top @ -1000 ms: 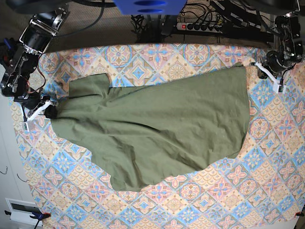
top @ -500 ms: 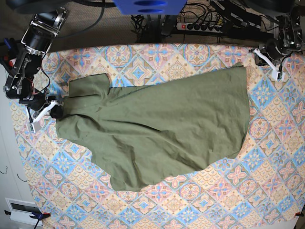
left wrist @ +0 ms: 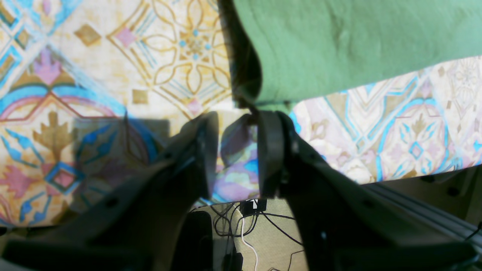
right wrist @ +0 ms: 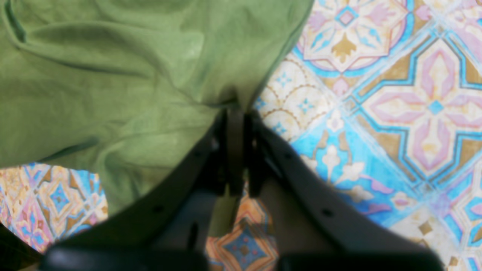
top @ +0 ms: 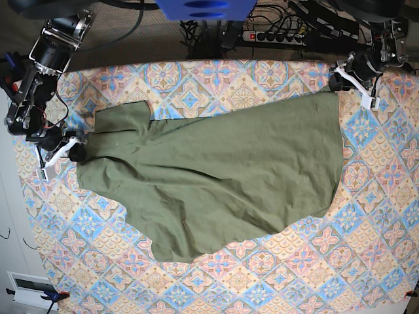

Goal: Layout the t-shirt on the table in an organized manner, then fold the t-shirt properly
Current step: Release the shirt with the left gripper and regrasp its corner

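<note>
T-shirt (top: 216, 173): olive green, spread loosely across the middle of the table (top: 262, 275) – not flat, with creases near my right-hand side and a curved lower edge.

Table: covered in a tile-pattern cloth of blue, pink and cream, bare around the garment on every side.

Right gripper (right wrist: 236, 113): I see the jaws pressed together on a fold at the shirt's edge, pinching the cloth (green fabric bunches right at the tips).

Left gripper (left wrist: 237, 116): jaws spread, a clear gap between them – nothing pinched. The shirt's corner lies just beyond the tips, close to the table's far edge.

Cables (left wrist: 260, 226): a tangle on the floor past the table edge, seen in the left wrist view.
</note>
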`<state>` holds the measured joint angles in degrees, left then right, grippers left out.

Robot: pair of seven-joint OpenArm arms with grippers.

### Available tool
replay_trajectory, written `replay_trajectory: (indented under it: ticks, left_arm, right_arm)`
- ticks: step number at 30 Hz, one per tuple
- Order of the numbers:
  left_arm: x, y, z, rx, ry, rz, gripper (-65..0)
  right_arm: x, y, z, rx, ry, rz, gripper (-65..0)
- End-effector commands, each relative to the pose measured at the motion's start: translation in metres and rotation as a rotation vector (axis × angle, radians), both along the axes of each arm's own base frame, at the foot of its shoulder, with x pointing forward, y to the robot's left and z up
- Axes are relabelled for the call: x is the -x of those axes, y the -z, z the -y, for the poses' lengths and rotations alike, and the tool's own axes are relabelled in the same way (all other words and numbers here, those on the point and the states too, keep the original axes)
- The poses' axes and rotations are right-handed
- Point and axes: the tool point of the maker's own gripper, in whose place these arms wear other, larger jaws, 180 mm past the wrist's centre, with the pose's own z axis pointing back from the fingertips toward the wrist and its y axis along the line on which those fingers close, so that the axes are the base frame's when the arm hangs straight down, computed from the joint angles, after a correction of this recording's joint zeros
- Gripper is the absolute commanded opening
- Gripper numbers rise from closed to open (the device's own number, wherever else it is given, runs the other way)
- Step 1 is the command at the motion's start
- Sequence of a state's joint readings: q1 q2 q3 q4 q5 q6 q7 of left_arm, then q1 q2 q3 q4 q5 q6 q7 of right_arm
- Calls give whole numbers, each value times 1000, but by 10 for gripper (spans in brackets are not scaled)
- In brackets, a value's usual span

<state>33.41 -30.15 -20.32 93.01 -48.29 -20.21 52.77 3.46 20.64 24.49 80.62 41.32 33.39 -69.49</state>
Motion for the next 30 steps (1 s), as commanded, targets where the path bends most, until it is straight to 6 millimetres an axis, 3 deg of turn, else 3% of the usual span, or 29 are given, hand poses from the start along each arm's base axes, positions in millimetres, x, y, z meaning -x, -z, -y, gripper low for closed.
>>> replay_trajectory:
  ticks: [1,6,14,18,21,26,30]
  left_arm:
    - [1,-1,5,5,24,-6,-469]
    - [-17,-29,32,1,119,87,-476]
    - [-26,-43,34,-138,211,135,-477]
    - [-23,-42,28,-170,213,129,-477]
    - [-24,-45,12,-211,183,131,-470]
    - [-34,-42,1,-229,156,139,-470]
    - [-30,-31,-6,-216,126,104,-469]
  right_arm:
    - [-12,-19,7,11,2,65,-639]
    - [-12,-18,6,10,1,64,-639]
    - [-11,-18,6,9,2,63,-639]
    - [-11,-18,7,9,5,64,-639]
    - [-11,-19,7,10,5,66,-639]
    - [-11,-19,7,11,4,67,-639]
    - [-11,-19,8,10,6,66,-639]
